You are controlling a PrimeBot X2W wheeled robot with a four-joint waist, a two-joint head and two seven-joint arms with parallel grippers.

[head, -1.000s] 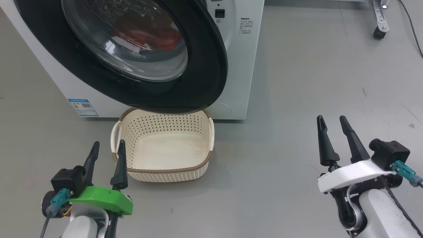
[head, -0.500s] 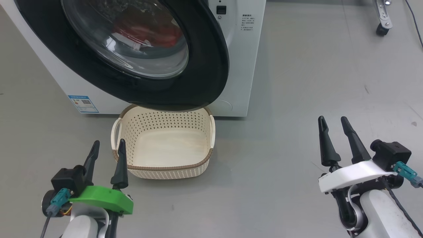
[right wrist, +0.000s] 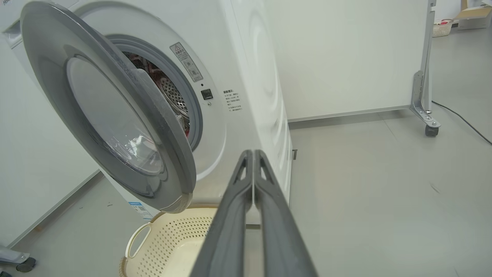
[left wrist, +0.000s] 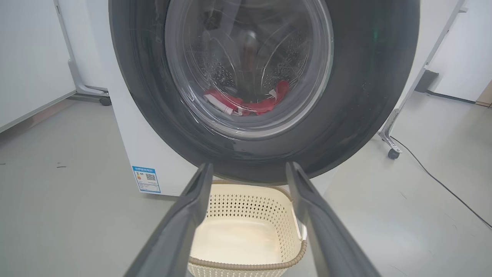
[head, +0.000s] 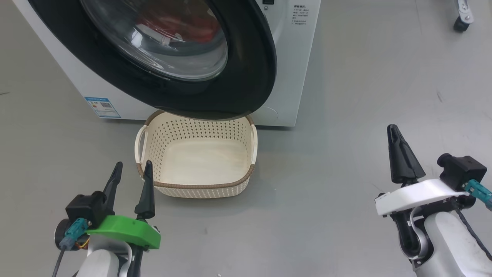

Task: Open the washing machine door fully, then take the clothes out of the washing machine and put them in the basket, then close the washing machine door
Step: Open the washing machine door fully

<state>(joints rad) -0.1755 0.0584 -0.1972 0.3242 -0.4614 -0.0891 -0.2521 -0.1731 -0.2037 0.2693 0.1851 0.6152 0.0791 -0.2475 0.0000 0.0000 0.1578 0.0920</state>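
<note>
Round washing machine door (head: pixel 251 69) with glossy black plastic rim and clear smooth glass, soft red cloth garments (left wrist: pixel 251 106), cream perforated plastic basket (head: pixel 200 191), matt grey floor (head: pixel 346 115), my matt black fingers (head: pixel 146 188)

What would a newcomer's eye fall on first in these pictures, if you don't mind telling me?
The washing machine door, big, glossy black and standing partly open, dominates the upper left of the head view. Behind its glass, the red clothes lie low inside the washing machine. The empty cream basket sits on the floor just below the door's lower edge.
</note>
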